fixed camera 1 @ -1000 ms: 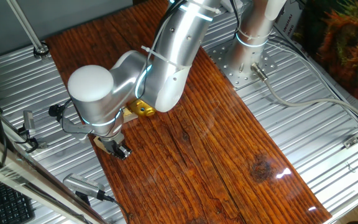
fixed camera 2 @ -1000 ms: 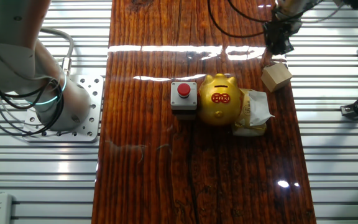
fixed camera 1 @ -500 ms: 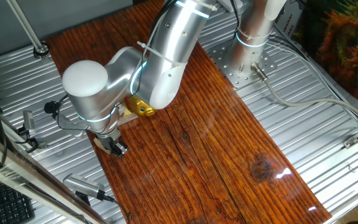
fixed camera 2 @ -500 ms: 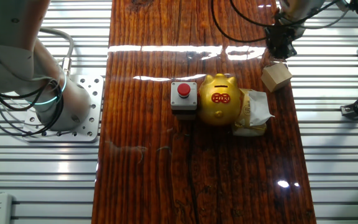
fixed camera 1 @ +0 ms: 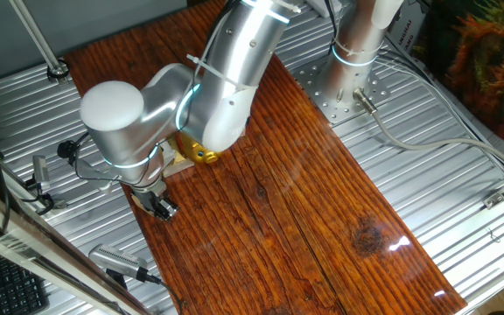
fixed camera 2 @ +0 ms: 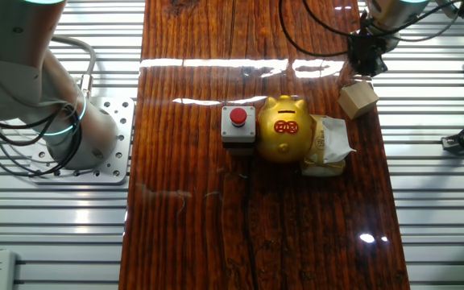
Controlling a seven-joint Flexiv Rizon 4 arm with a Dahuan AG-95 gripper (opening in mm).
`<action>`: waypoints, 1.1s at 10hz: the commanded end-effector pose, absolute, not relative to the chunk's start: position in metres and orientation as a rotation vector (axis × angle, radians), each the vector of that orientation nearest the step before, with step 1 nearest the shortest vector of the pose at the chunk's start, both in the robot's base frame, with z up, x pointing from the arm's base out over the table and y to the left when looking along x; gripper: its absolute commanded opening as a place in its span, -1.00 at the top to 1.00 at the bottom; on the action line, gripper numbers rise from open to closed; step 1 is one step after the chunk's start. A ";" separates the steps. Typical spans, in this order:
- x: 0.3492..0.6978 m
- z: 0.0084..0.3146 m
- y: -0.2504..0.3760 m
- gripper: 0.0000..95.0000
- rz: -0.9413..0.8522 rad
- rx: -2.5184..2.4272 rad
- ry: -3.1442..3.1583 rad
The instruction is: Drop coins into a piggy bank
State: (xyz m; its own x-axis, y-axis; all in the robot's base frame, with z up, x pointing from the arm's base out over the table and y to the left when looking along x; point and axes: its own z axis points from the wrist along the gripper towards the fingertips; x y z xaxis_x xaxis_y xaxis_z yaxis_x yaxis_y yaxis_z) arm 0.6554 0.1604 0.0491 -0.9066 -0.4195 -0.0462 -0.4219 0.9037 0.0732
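In one fixed view, the hand (fixed camera 1: 164, 208) hangs low over the near edge of the bench (fixed camera 1: 322, 227), under the arm's big rounded joint. Its fingers look dark and close together, but whether they hold anything cannot be told here. The piggy bank (fixed camera 1: 201, 154) shows only as a sliver of shiny gold behind the arm, a little beyond the hand.

In the other fixed view, the hand (fixed camera 2: 366, 63) sits at the far edge of the bench, just above a light wooden block (fixed camera 2: 358, 100); its gap is hidden, so its state stays unknown. The piggy bank (fixed camera 2: 285, 128) stands nearer the middle, off to one side of the hand and apart from it, between a white-topped box with a red button (fixed camera 2: 238, 124) and a crumpled pale packet (fixed camera 2: 329, 146) that touches it.

The bank looks hard, glossy and rounded, so probably slippery and light enough to tip or slide if bumped. It needs no grasping; a coin should go in from above at the top slot, without touching the body.
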 end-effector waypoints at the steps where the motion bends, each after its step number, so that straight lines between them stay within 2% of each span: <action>1: 0.655 0.049 0.160 1.00 0.133 -0.673 3.040; 11: 0.655 0.039 0.158 1.00 0.125 -0.682 3.042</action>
